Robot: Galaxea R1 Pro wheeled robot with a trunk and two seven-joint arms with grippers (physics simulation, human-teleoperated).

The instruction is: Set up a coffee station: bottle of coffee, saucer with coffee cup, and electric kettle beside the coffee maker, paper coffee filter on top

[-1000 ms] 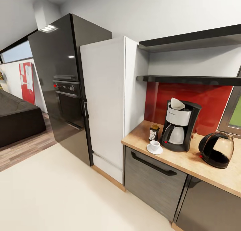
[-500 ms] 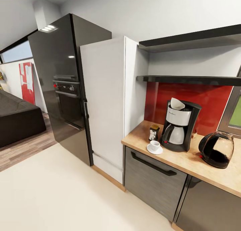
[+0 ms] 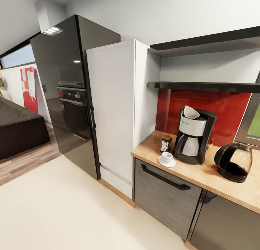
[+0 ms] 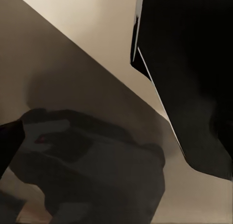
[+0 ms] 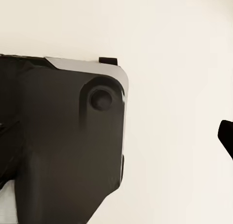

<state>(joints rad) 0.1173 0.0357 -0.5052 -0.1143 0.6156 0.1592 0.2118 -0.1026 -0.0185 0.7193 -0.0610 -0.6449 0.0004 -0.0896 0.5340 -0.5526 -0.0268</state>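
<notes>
Nothing shifting since earlier frame. At frame's right, coffee maker (image 3: 194,136) standing on countertop (image 3: 202,176), filter (image 3: 190,112) on top, coffee bottle (image 3: 166,143), cup (image 3: 167,157) on saucer (image 3: 167,163), kettle (image 3: 233,161) flanking. Task looking complete. Finger states: cannot tell.

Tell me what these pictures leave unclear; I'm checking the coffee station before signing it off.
- Bottle of coffee, head view: label too small to read.
- Electric kettle, head view: its base is hidden by its own dark body.
- Countertop, head view: cut off by the right edge.
- Both wrist views: blurred dark shapes, gripper states unreadable.
</notes>
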